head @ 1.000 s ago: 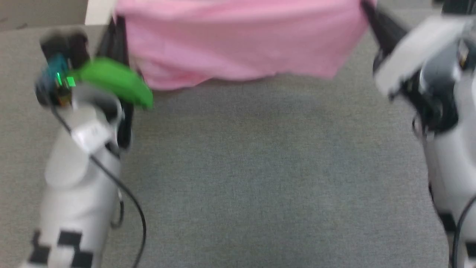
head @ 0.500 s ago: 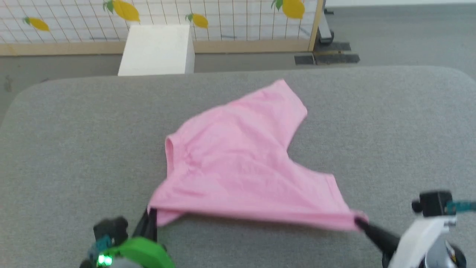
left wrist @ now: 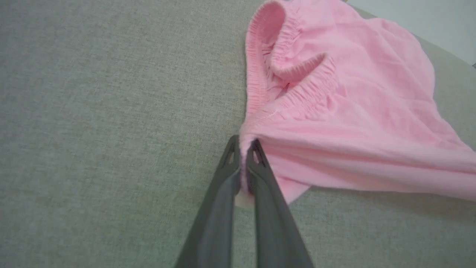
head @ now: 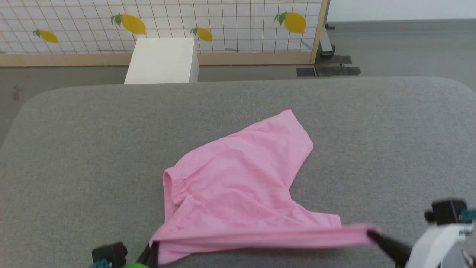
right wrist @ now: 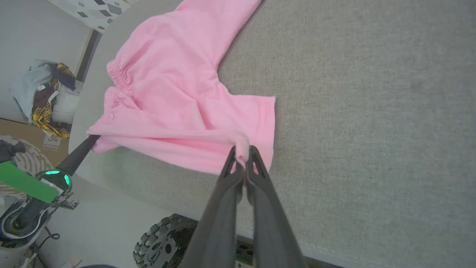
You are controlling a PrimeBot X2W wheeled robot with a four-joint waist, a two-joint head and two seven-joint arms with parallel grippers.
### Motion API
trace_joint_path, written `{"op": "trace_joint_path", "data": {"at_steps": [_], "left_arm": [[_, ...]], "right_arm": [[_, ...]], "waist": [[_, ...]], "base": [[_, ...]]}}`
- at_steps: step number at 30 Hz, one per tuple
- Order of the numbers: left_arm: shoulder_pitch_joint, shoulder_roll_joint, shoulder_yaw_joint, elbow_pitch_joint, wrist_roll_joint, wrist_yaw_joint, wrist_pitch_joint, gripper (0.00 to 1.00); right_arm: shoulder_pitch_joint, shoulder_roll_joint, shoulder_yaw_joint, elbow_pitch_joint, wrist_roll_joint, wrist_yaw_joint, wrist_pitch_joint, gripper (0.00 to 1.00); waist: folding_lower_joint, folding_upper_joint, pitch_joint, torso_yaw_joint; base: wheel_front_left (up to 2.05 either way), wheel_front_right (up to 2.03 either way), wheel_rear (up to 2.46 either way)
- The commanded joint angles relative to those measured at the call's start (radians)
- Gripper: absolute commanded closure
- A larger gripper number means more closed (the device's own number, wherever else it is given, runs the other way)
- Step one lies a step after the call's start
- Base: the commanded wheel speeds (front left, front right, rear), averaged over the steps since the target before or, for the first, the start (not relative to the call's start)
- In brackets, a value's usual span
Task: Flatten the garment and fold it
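While my left gripper [head: 153,248] and right gripper [head: 372,234] pinch its front edge taut, the head view shows the garment [head: 238,178] lying mid-table [head: 74,149], roughly spread but unfolded. Left wrist view: I'm clamped on one corner. Right wrist view: I'm clamped on the other, toward the table's near edge. All the folding remains, I judge. I can read no writing.

**Grey table, white box, lemon screen**

A wide table [head: 74,149] covered in grey fabric, with rounded corners, spans the head view. Beyond its far edge a white box [head: 161,61] stands on the grey floor [head: 409,44], just in front of a white grid screen [head: 241,18] printed with yellow lemons [head: 295,22] and framed in pale wood. Dark flat plates [head: 329,70] lie at the foot of the screen's right post. In the right wrist view a heap of clothes [right wrist: 44,89], one piece yellow plaid, lies past the table's edge.
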Motion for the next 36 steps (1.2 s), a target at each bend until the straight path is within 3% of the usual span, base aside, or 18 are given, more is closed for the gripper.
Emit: {"op": "trace_joint_path", "data": {"at_steps": [1, 9, 16, 27, 36], "left_arm": [[-0.038, 0.001, 0.008, -0.016, -0.006, 0.003, 0.009, 1.0], [-0.221, -0.025, -0.016, -0.099, -0.006, 0.001, 0.077, 1.0], [-0.35, -0.066, -0.032, -0.078, -0.019, 0.0, 0.107, 1.0], [-0.455, -0.089, -0.04, -0.039, -0.014, 0.001, 0.105, 1.0], [-0.496, -0.101, -0.039, -0.023, -0.021, -0.001, 0.093, 1.0]], "right_arm": [[-0.063, 0.002, -0.008, 0.002, -0.025, -0.002, -0.013, 1.0], [-0.43, 0.004, 0.021, 0.172, -0.146, -0.002, -0.067, 1.0], [-0.7, 0.013, 0.075, 0.422, -0.27, -0.002, -0.149, 1.0], [-0.984, 0.055, 0.067, 0.78, -0.387, -0.002, -0.328, 1.0], [-1.14, 0.024, 0.059, 0.983, -0.49, -0.002, -0.399, 1.0]], "waist": [[0.0001, -0.0001, 0.019, -0.003], [0.0001, -0.0001, 0.12, 0.02], [0.0001, -0.0001, 0.215, 0.063], [0.0001, -0.0001, 0.321, 0.133], [0.0001, -0.0001, 0.387, 0.193]], "base": [[0.0, 0.0, 0.0], [0.0, 0.0, 0.0], [0.0, 0.0, 0.0], [0.0, 0.0, 0.0], [0.0, 0.0, 0.0]]}}
